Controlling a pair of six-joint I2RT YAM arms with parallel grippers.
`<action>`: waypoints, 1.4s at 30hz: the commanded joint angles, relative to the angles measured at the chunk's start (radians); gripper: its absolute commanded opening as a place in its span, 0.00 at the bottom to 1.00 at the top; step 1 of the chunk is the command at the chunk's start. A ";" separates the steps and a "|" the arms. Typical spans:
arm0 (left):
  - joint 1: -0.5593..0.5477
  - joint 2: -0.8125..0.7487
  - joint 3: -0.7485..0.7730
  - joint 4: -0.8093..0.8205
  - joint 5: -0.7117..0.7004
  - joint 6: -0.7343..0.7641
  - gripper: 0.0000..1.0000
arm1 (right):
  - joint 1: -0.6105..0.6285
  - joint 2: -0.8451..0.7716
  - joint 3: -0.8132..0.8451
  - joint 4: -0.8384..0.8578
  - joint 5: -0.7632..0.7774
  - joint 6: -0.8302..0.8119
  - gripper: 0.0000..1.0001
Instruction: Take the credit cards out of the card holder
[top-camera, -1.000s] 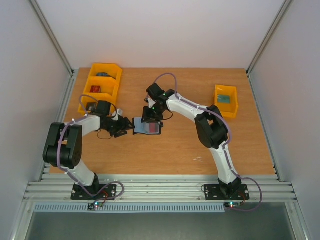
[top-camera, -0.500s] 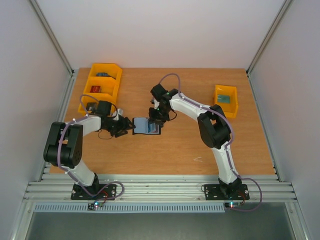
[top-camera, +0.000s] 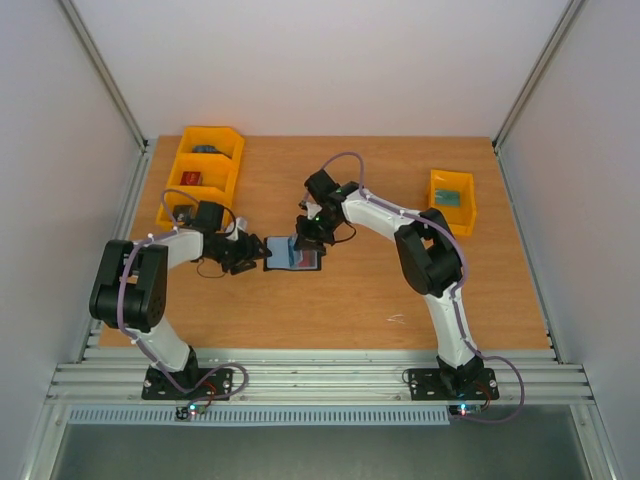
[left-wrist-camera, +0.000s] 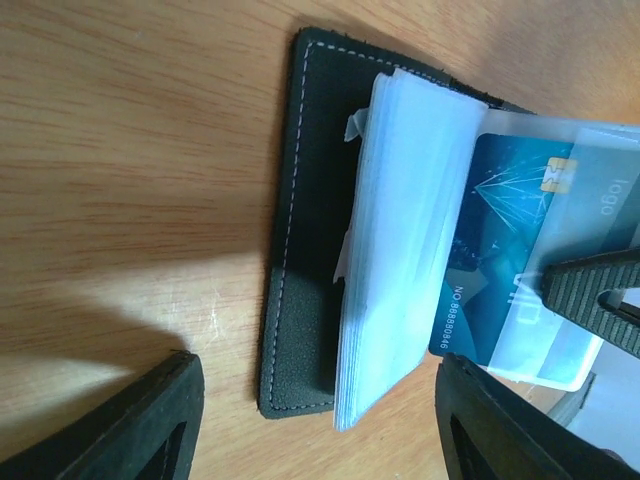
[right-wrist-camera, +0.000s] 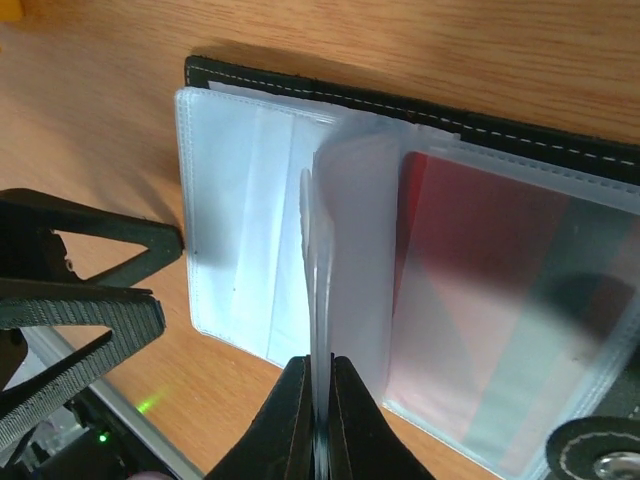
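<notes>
The card holder (top-camera: 293, 254) lies open on the wooden table between both grippers. Its black stitched cover (left-wrist-camera: 300, 250) carries a stack of clear sleeves (left-wrist-camera: 400, 250). A teal-blue credit card (left-wrist-camera: 510, 250) shows inside one sleeve. A red credit card (right-wrist-camera: 480, 300) sits in another sleeve. My right gripper (right-wrist-camera: 320, 405) is shut on the upright edge of a clear sleeve leaf (right-wrist-camera: 322, 270). My left gripper (left-wrist-camera: 320, 430) stands open at the holder's left end, one finger (left-wrist-camera: 130, 420) on each side, touching nothing.
Three joined yellow bins (top-camera: 205, 175) with small items stand at the back left. A small yellow bin (top-camera: 452, 200) sits at the right. Side walls and a metal rail (top-camera: 320, 375) at the near edge bound the table.
The right gripper's jaws have closed onto a sleeve leaf, and its wrist has shifted slightly to the right. The left gripper has stayed open in place.
</notes>
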 joint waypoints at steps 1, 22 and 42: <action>0.000 -0.034 0.041 -0.015 -0.040 0.051 0.65 | -0.023 -0.067 -0.039 0.029 -0.044 0.019 0.01; -0.049 -0.295 0.134 -0.085 0.375 0.169 0.48 | -0.041 -0.394 -0.307 0.421 -0.262 0.143 0.01; -0.049 -0.300 0.065 0.106 0.455 -0.009 0.21 | -0.041 -0.441 -0.358 0.624 -0.404 0.192 0.01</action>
